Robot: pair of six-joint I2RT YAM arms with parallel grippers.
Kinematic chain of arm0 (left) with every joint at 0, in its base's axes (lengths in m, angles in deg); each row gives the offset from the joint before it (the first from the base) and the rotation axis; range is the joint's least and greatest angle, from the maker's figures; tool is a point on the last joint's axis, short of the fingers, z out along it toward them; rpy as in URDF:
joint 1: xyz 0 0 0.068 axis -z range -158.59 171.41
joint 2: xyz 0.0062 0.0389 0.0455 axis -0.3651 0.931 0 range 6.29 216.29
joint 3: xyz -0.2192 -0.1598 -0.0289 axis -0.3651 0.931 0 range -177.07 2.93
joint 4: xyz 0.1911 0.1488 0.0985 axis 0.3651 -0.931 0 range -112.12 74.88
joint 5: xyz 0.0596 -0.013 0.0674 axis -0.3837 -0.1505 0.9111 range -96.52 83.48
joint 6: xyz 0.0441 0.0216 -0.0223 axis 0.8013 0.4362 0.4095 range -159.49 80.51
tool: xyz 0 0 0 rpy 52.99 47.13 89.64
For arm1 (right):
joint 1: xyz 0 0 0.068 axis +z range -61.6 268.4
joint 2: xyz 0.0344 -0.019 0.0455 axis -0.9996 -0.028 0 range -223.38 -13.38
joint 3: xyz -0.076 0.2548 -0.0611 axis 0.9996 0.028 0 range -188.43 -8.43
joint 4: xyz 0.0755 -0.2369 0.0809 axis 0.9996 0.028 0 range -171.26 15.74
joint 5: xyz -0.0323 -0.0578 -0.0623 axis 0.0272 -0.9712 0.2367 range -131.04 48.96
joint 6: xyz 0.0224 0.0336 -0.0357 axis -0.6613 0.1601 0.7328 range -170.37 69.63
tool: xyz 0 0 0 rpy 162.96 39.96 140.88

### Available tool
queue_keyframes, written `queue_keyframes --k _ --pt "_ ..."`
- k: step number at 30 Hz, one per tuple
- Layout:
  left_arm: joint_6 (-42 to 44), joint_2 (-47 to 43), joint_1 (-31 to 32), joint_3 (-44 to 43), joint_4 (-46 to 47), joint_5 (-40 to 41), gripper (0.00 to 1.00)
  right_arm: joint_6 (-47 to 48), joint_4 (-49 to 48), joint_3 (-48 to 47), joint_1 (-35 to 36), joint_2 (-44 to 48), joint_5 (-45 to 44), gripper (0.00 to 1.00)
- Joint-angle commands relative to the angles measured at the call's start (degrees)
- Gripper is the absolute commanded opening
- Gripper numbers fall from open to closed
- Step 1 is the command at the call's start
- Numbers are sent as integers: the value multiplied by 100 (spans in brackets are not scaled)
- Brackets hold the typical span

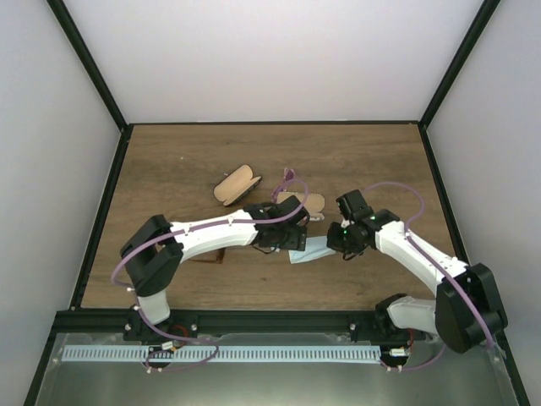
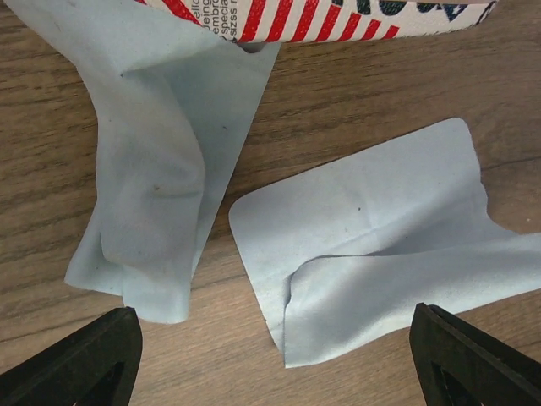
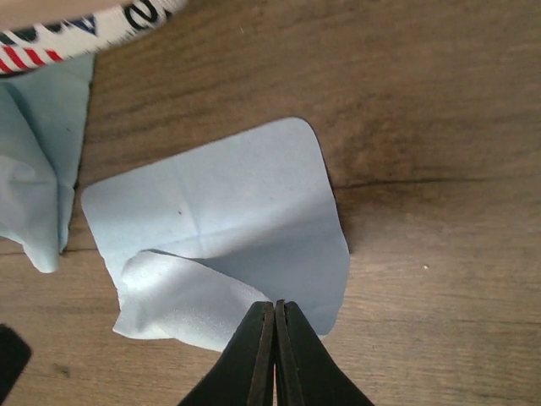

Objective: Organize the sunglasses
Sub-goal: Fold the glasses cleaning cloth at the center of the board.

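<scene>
The sunglasses [image 1: 210,256] show only as a dark reddish-brown sliver under my left forearm, mostly hidden. My left gripper [image 2: 275,365] hangs open just above the wood, with one black finger [image 2: 84,364] in each lower corner of the left wrist view. The near corner of a cloth lies between them. Two light blue cloths lie ahead of it, a crumpled one [image 2: 156,169] and a flatter one [image 2: 363,228]. My right gripper [image 3: 275,304] is shut at the near edge of the flatter cloth [image 3: 228,203]. A raised fold of that cloth runs right up to its tips.
A red-and-white striped case [image 2: 338,17] [image 3: 76,34] lies just beyond the cloths. A tan oval case [image 1: 237,184] sits mid-table and another tan case [image 1: 311,203] lies by my left wrist. Black frame posts [image 1: 97,211] border the table.
</scene>
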Motion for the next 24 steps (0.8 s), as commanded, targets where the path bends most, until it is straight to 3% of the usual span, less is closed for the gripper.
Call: queue_keyframes --k 1,9,15,17,20,22,24 --pt "264 197 -74 -108 61 14 90 167 -67 -388 41 -129 -254 2" --pt "374 222 -203 -211 31 -11 89 325 47 -546 41 -850 -186 3" --pt "391 325 -246 -395 -94 75 75 391 276 -561 41 -826 -41 3" --pt "406 389 -250 -508 -140 111 66 435 338 -528 43 -702 76 3" --pt "461 513 -253 -690 -154 113 35 482 404 -385 41 -475 284 3" --pt "564 613 -252 -798 -135 -47 8 498 419 -309 41 -338 255 3" --pt "570 699 -251 -844 -87 -213 4 569 457 -337 41 -378 204 3"
